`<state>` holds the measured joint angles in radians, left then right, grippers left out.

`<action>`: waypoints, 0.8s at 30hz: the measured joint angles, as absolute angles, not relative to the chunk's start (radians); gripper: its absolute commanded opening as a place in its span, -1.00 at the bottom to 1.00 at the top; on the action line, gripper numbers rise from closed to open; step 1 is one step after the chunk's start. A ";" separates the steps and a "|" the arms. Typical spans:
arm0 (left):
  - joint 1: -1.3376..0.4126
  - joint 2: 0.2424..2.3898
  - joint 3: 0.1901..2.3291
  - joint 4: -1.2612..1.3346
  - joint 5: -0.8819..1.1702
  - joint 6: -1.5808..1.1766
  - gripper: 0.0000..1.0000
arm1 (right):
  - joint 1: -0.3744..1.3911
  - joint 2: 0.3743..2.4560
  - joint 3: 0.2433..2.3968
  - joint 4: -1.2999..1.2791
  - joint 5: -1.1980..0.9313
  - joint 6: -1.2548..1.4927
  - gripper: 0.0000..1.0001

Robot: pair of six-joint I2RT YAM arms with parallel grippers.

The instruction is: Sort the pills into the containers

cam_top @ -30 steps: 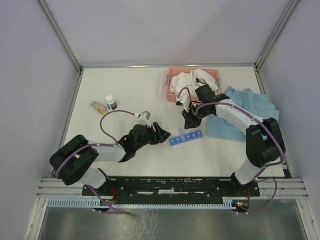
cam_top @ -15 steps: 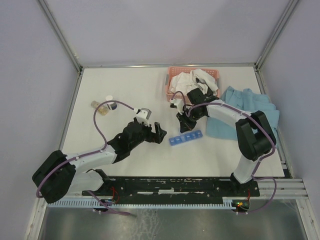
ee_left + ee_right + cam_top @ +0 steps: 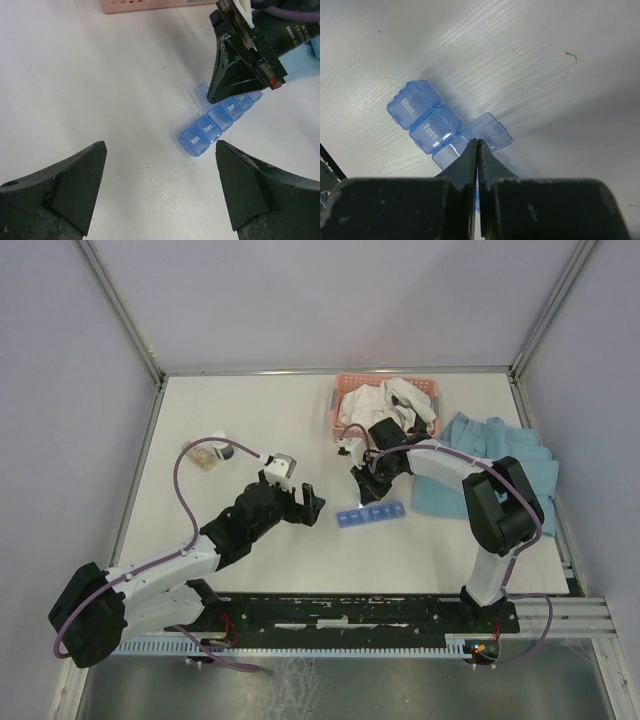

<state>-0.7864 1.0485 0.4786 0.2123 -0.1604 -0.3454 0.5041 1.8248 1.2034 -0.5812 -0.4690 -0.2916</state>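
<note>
The blue translucent pill organiser lies on the white table, its "Mon." and "Tues." lids shut and the third lid flipped open. My right gripper is shut, its tips resting at the open third compartment by the lid's hinge. No pill shows between its fingers. My left gripper is open and empty just left of the organiser, whose "Mon." end lies ahead of its fingers, slightly right of centre. The right gripper also shows in the left wrist view.
A pink slotted basket of white cloth stands behind the right gripper; its edge shows in the left wrist view. A blue cloth lies at the right. A small clear bottle with tan contents lies at the far left.
My left arm has stretched out, and its gripper has shifted slightly left and away from me. My right gripper has moved a little left, down onto the organiser.
</note>
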 measured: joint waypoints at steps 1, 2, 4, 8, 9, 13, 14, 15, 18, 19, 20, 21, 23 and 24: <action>-0.786 1.039 0.473 0.216 -0.160 -0.345 0.91 | 0.504 1.827 1.207 -0.583 -0.469 -0.292 -0.88; -0.786 1.032 0.467 0.220 -0.160 -0.345 0.91 | 0.504 1.828 1.209 -0.583 -0.470 -0.292 -0.87; -0.786 1.026 0.459 0.221 -0.160 -0.346 0.90 | 0.504 1.828 1.214 -0.590 -0.479 -0.298 -0.83; -0.783 1.026 0.439 0.230 -0.159 -0.346 0.90 | 0.504 1.827 1.231 -0.623 -0.527 -0.333 -0.77; -0.780 1.025 0.434 0.234 -0.159 -0.347 0.90 | 0.501 1.826 1.239 -0.640 -0.551 -0.350 -0.75; -0.767 1.018 0.413 0.251 -0.158 -0.347 0.89 | 0.493 1.816 1.269 -0.702 -0.626 -0.411 -0.69; -0.762 1.016 0.408 0.256 -0.157 -0.347 0.88 | 0.490 1.811 1.276 -0.722 -0.642 -0.428 -0.67; -0.752 1.014 0.402 0.263 -0.154 -0.347 0.88 | 0.485 1.805 1.281 -0.736 -0.656 -0.444 -0.65; -0.708 1.011 0.392 0.279 -0.143 -0.351 0.85 | 0.467 1.778 1.288 -0.778 -0.689 -0.487 -0.62; -0.686 1.011 0.389 0.286 -0.133 -0.355 0.85 | 0.461 1.768 1.288 -0.790 -0.698 -0.500 -0.60; -0.659 1.011 0.386 0.295 -0.117 -0.361 0.85 | 0.455 1.759 1.289 -0.800 -0.703 -0.509 -0.59; -0.620 1.011 0.383 0.303 -0.096 -0.368 0.85 | 0.448 1.748 1.288 -0.811 -0.707 -0.522 -0.58; -0.516 1.011 0.380 0.324 -0.064 -0.395 0.84 | 0.435 1.712 1.288 -0.834 -0.716 -0.549 -0.54; -0.487 1.012 0.380 0.331 -0.059 -0.406 0.83 | 0.429 1.700 1.288 -0.837 -0.716 -0.559 -0.54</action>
<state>-0.4870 1.0119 0.3798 0.3305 -0.0586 -0.4061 0.4286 1.6997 1.2884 -0.8371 -0.7162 -0.5591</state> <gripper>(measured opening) 0.926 0.219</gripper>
